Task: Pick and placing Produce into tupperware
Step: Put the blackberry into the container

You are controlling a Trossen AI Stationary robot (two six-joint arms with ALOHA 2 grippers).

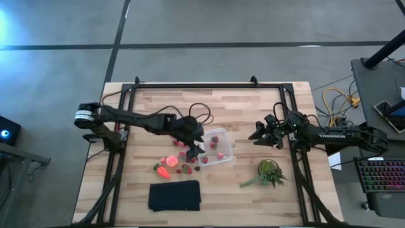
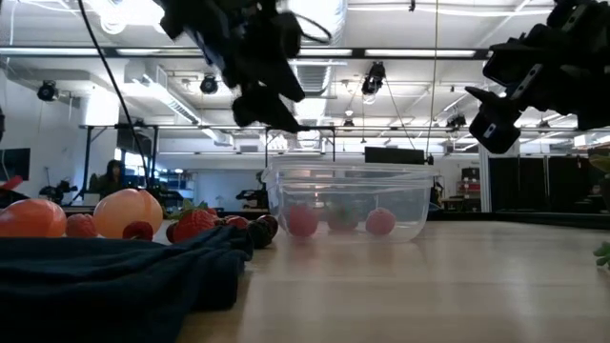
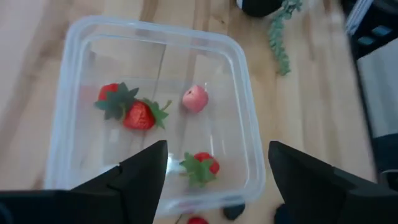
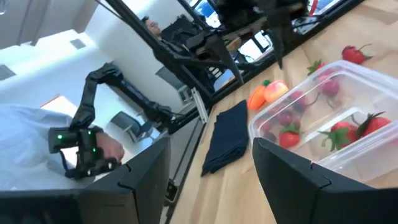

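The clear tupperware (image 1: 228, 151) stands mid-table and holds three strawberries (image 3: 138, 115) and a pinkish round piece (image 3: 194, 98). More produce (image 1: 171, 164) lies on the wood to its left: an orange-red carrot piece (image 1: 163, 171), a pinkish round one (image 1: 169, 161) and several strawberries (image 2: 195, 221). My left gripper (image 3: 217, 152) hovers open and empty over the tupperware's left part (image 1: 196, 149). My right gripper (image 1: 261, 136) waits open in the air to the tupperware's right, holding nothing (image 4: 211, 149).
A black mat (image 1: 175, 195) lies near the front edge, below the loose produce. A green leafy plant (image 1: 269, 172) lies to the right of the tupperware, near my right arm. Black frame rails (image 1: 126, 114) run along the table's sides. Bare wood lies toward the table's far edge.
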